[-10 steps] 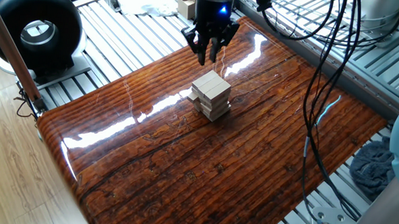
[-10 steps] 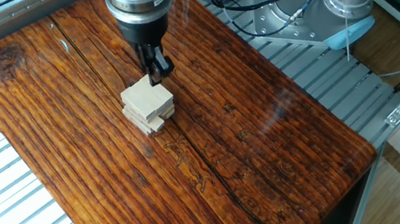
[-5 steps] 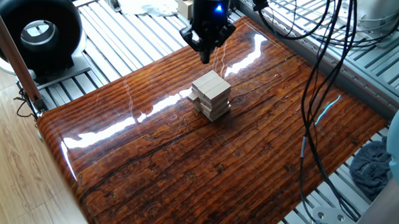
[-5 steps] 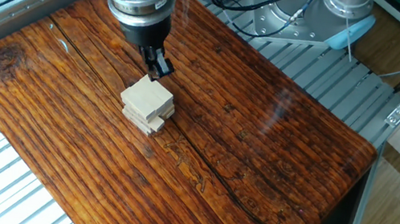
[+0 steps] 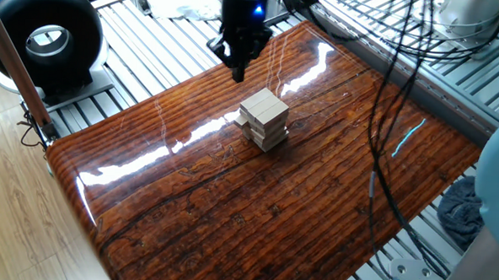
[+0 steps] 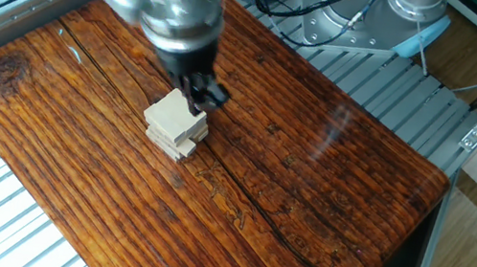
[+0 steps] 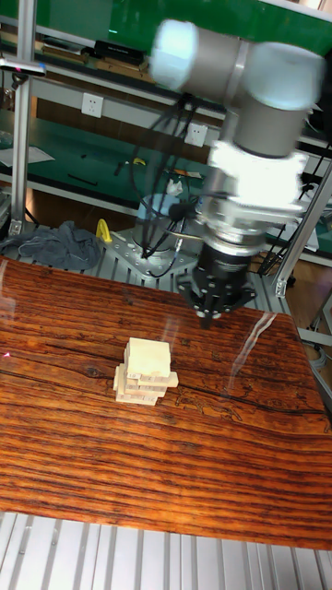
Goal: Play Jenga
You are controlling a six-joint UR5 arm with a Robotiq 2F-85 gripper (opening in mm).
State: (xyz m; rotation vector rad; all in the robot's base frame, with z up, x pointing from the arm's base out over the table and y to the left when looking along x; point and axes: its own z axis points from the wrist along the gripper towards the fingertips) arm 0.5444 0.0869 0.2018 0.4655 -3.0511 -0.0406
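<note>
The Jenga tower (image 5: 263, 118) is a short stack of pale wooden blocks in crossed layers, standing near the middle of the glossy dark wooden table (image 5: 255, 216). One lower block juts out a little to the side in the tall fixed view. My gripper (image 5: 238, 70) hangs above the table beside the tower, apart from it, fingers pressed together into a point with nothing in them. In the other fixed view the gripper (image 6: 201, 98) is motion-blurred just past the top edge of the tower (image 6: 176, 123). The tall fixed view shows the gripper (image 7: 206, 316) up and to the right of the tower (image 7: 146, 371).
A black round fan-like device (image 5: 47, 34) stands off the table's left corner. Black cables (image 5: 385, 121) hang over the table's right side. A grey cloth (image 5: 466, 208) lies at the right edge. The arm's base (image 6: 404, 16) sits beyond the far edge. Slatted metal surrounds the table.
The fingers went from slightly spread to closed together. The gripper then swung sideways near the tower's top, and it is blurred now. The tower looks unchanged.
</note>
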